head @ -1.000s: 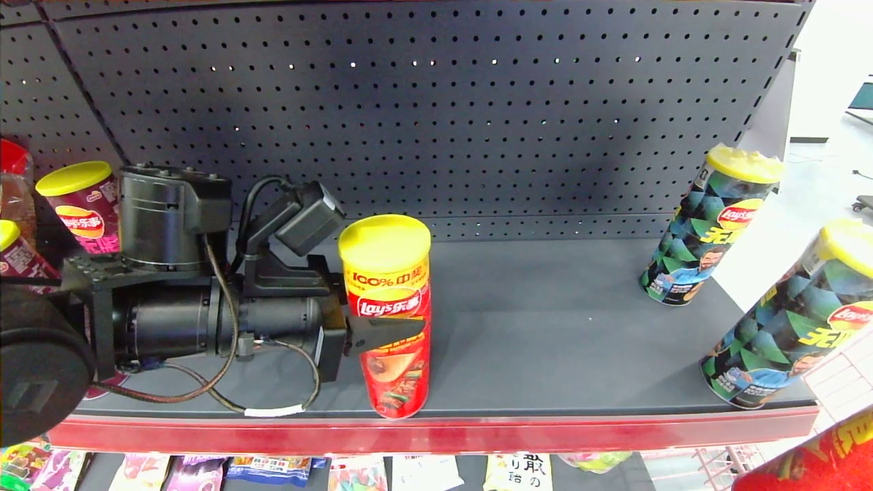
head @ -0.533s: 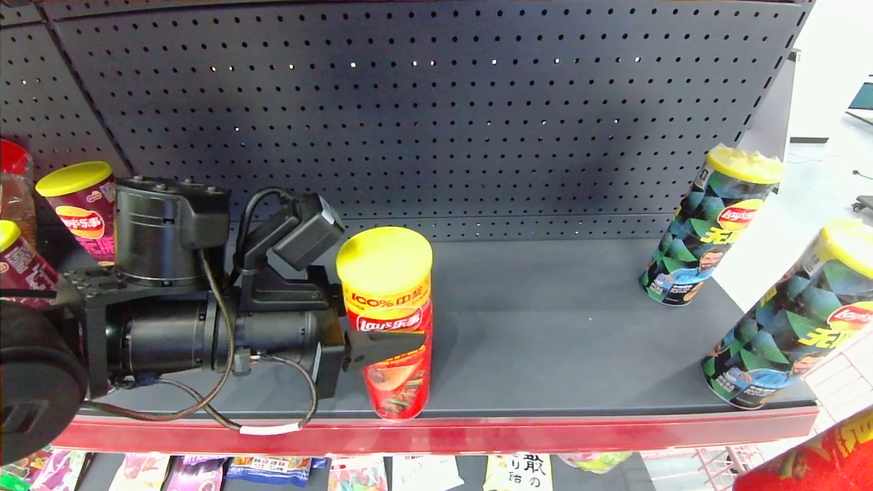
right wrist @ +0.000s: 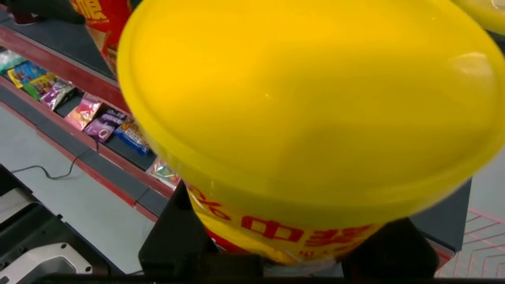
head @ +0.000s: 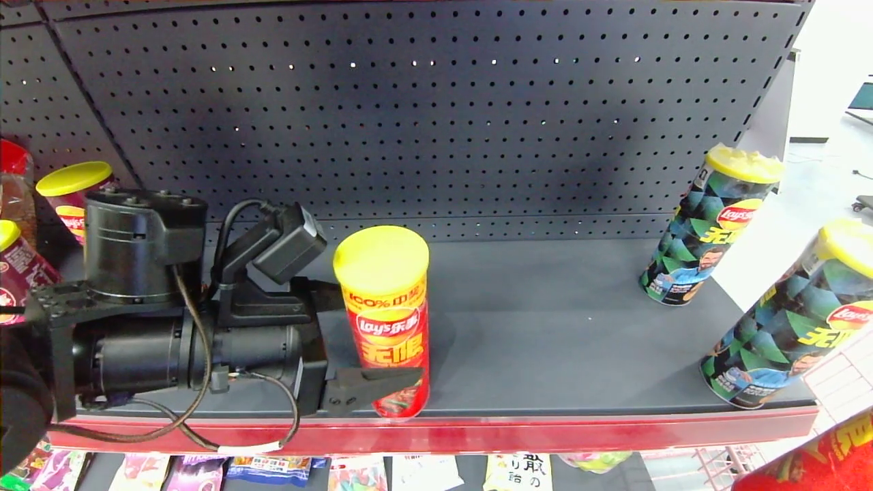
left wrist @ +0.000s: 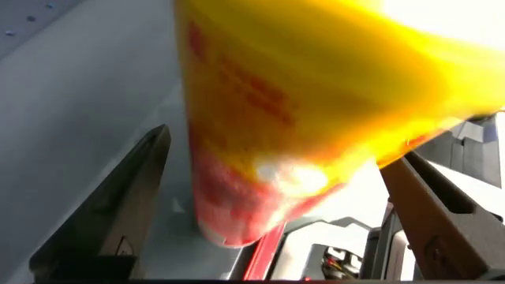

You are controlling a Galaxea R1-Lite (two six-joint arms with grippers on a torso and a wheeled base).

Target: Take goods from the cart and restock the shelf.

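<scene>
A red chip can (head: 385, 320) with a yellow lid stands upright near the shelf's front edge. My left gripper (head: 401, 349) is open around its lower half; the near finger (head: 372, 387) lies in front of the can's base and the far finger is hidden behind it. In the left wrist view the can (left wrist: 260, 158) sits between the spread fingers (left wrist: 130, 197) with a gap on each side. My right gripper (right wrist: 300, 254) is shut on a second red can (right wrist: 308, 118) with a yellow lid, held off the shelf; a red corner of it (head: 818, 458) shows at lower right.
Two blue-green cans (head: 709, 225) (head: 798, 320) stand at the shelf's right end and purple cans (head: 68, 187) at the left. The grey shelf (head: 545, 327) has free room in the middle. A red lip (head: 545, 431) edges the front, with a pegboard wall (head: 436, 109) behind. Snack packets (head: 273, 470) lie on the shelf below.
The left gripper let go of the red can standing on the shelf and opened, its near finger dropping toward the can's base. The left arm drew slightly left.
</scene>
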